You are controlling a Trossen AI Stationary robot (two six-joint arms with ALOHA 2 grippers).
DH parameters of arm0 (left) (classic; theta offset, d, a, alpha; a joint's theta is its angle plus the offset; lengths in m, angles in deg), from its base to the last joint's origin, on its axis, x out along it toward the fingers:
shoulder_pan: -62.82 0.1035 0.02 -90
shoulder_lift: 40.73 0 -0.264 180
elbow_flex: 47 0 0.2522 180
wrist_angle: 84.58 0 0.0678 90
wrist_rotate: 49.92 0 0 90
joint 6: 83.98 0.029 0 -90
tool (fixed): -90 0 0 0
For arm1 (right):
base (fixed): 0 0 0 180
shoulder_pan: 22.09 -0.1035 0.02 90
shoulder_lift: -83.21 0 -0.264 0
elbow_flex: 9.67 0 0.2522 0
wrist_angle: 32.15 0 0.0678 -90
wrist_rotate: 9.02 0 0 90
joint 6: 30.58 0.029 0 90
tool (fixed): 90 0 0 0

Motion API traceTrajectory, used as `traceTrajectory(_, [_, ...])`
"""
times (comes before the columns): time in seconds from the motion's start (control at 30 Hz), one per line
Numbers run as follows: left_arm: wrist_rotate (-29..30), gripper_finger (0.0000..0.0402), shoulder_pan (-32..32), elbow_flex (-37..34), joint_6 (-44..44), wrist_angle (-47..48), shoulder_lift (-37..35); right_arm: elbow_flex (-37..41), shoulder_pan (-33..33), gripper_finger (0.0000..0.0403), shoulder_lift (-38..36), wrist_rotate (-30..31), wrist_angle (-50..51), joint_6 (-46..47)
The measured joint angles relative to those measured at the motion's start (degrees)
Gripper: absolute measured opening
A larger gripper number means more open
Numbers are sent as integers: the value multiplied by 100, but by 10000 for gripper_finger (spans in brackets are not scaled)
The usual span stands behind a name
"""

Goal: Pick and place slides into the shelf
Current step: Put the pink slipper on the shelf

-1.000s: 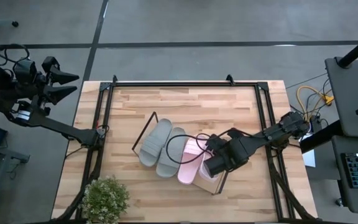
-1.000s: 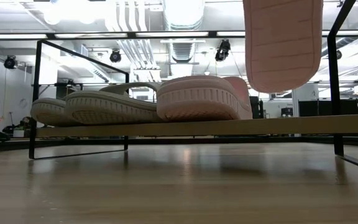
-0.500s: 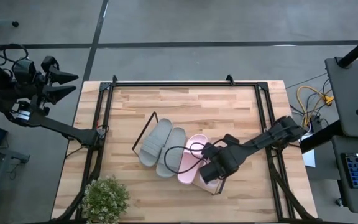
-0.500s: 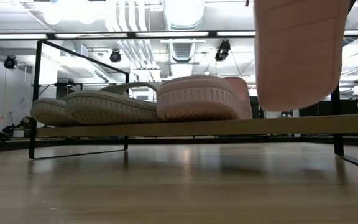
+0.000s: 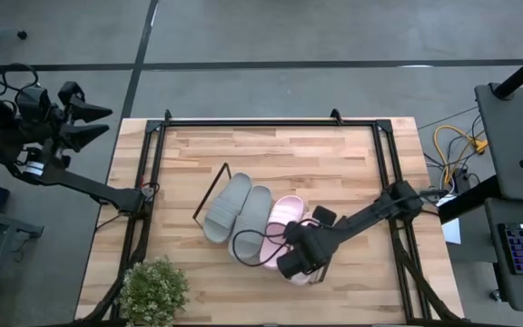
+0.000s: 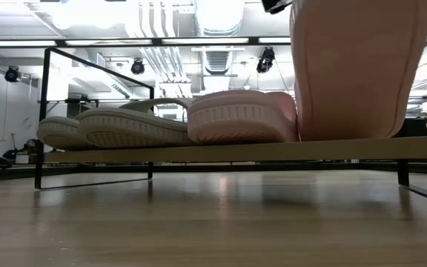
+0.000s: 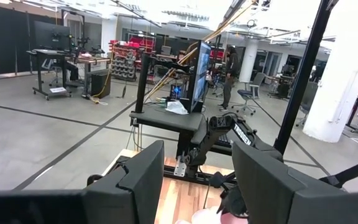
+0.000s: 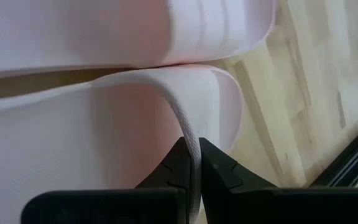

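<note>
The right gripper point(image 8: 191, 180) is pinched shut on the thin edge of the second pink slide point(image 6: 358, 70), its two dark fingers point(image 8: 219, 171) meeting on a strip of the soft material. In the high view this gripper point(image 5: 296, 262) sits over the right end of the shelf point(image 5: 223, 173), with the arm reaching in from the table's right side. The held slide hangs nearly on end, its sole facing the low camera and its lower end down at the shelf board point(image 6: 199, 153); whether it actually bears on the wood I cannot tell. It stands just beside the first pink slide point(image 6: 239, 117), which lies flat on the board next to the two grey slides point(image 6: 121, 126).

The slide looks light and pliant: the gripped edge bends under the fingers, so it is likely to flop or sag once tipped. The foam seems grippy rather than slick, and not fragile. A hold on the strap or rim, as here, looks sound, though a thin edge may twist in the grip; lowering it until the sole lies flat before letting go seems wise, since it could fall against its neighbour.

The left gripper point(image 5: 84, 123) waits off the table's far left corner, its fingers point(image 7: 263, 180) parted and holding nothing.
</note>
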Motion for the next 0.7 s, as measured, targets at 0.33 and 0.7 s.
traceTrajectory(0.33, [0,176,2,0,0,7,-105,-230,-195,11,95,376,26,330])
traceTrajectory(0.7, [0,176,1,0,0,5,-152,-385,-202,11,-29,534,9,1])
